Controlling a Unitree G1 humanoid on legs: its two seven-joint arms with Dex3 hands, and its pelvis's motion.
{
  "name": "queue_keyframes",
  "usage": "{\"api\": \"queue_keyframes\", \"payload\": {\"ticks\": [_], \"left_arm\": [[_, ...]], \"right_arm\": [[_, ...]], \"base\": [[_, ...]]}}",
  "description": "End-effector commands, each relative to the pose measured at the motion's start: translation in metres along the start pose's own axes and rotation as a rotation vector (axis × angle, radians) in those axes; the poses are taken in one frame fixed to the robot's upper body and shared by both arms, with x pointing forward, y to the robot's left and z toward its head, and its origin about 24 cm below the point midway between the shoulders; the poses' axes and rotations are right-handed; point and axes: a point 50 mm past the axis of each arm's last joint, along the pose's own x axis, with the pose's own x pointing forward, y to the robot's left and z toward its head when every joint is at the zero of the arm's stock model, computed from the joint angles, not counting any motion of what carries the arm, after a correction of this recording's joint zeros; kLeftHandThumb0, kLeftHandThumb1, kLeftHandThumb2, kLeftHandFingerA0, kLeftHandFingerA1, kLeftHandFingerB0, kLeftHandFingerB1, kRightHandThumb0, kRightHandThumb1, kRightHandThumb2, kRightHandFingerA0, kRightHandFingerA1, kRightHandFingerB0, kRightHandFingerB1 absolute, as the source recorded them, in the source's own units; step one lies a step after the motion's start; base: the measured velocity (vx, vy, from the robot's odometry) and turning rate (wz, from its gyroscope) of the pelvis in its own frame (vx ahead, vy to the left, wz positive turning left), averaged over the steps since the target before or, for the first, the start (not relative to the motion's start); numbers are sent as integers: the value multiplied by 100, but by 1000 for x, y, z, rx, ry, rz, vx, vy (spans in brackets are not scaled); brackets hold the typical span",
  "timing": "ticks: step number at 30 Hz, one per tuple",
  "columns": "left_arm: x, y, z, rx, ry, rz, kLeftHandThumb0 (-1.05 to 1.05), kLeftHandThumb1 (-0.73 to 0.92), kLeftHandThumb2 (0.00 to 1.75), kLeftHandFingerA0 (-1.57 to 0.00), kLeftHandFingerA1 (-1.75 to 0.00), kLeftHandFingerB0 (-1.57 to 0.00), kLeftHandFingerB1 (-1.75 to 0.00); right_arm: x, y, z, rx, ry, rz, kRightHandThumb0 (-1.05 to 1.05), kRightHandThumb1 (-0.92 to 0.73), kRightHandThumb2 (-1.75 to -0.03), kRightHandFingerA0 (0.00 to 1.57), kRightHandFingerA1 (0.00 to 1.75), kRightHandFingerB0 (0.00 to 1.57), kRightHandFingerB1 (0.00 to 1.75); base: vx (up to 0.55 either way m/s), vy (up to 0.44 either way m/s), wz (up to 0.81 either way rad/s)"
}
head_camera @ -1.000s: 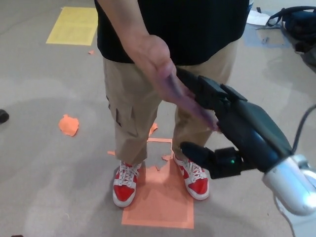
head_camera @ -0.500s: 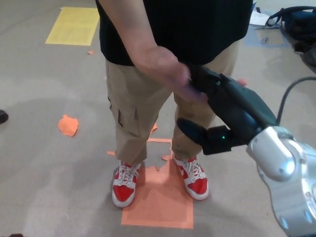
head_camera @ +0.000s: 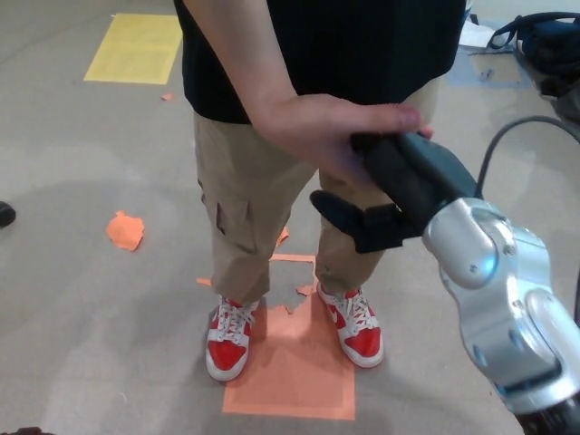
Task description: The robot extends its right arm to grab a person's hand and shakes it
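Person's hand is wrapping over the top of your right hand, thumb lying along its upper edge, at about the height of the person's waist and directly ahead of you. Your right hand is closing on it: the upper fingers are sitting inside the person's palm, while the thumb is jutting out below and is not visibly pressing on anything. How firmly the fingers are clamping cannot be told, since the person's hand is covering them. Your left hand is not showing.

In my judgement the shake is under way, so you are best keeping the squeeze light and the strokes short and vertical, letting the person's arm set the rhythm.

Room is tight ahead: the person's trousers are hanging just beyond the hand, so you are avoiding any forward push. A cable is arching beside your wrist on the right; you are watching it for snagging. Below the hand, open floor and the red shoes are lying well apart.
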Motion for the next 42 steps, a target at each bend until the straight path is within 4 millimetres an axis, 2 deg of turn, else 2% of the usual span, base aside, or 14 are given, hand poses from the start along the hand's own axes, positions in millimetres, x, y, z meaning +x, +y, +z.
{"api": "queue_keyframes", "payload": {"ticks": [1,2,3,7,11,12,13,14,27,33,34,40,41,42], "left_arm": [[-1,3,-2,17,17,8,-75,92,70,-34,-35,-27,-32],[-1,3,-2,16,16,7,-75,92,70,-34,-35,-27,-32],[-1,3,-2,21,8,5,-76,91,70,-34,-35,-27,-31],[-1,4,-2,27,15,0,-80,92,70,-25,-33,-21,-30],[-2,4,-3,20,10,4,-79,92,69,-29,-33,-25,-31],[-1,5,-3,5,10,4,-78,92,70,-30,-33,-26,-31],[-1,5,-3,3,11,2,-78,92,70,-30,-33,-26,-31],[-1,6,-2,3,9,3,-77,92,70,-32,-34,-26,-31],[-1,5,-4,11,21,0,-75,92,70,-31,-34,-24,-31],[-3,3,-7,45,25,0,-79,92,71,-28,-34,-22,-31],[-3,3,-7,56,21,1,-79,92,71,-28,-34,-23,-31],[-4,1,-9,26,11,-1,-75,92,70,-33,-34,-29,-32],[-5,0,-11,6,9,-10,-75,92,70,-32,-33,-29,-32],[-5,0,-11,3,10,-8,-77,92,69,-31,-32,-29,-31]], "right_arm": [[12,0,-9,-45,74,-13,-94,-68,-89,0,0,0,0],[14,0,-10,-49,80,-9,-94,-68,-89,0,0,0,0],[19,0,-11,-54,95,-5,-97,-74,-111,0,12,0,10],[35,2,-18,-62,151,16,-96,-73,-110,0,12,0,8],[46,4,-27,-38,204,26,-87,-66,-106,0,21,0,15],[50,4,-31,-41,219,24,-88,-64,-84,0,21,0,11],[52,4,-33,-40,229,24,-88,-64,-84,0,21,0,11],[56,5,-40,-39,252,22,-83,-63,-102,0,28,0,21],[56,7,-52,-24,273,-31,-74,-56,-90,0,24,0,17],[44,-5,-31,-34,139,-137,-57,-48,-85,0,33,0,28],[41,-7,-26,-23,111,-157,-53,-62,-77,3,26,2,16],[16,-21,4,-17,-23,-244,-36,-63,-78,4,25,3,20],[-1,-27,21,-23,-124,-300,-30,-65,-78,5,24,4,22],[-7,-30,26,-24,-159,-319,-24,-74,-62,3,29,4,27]], "base": [[0,0,0],[0,0,0],[0,0,0],[0,0,0],[0,0,0],[0,0,0],[0,0,0],[0,0,0],[0,0,0],[0,0,0],[0,0,0],[0,0,0],[0,0,0],[0,0,0]]}}
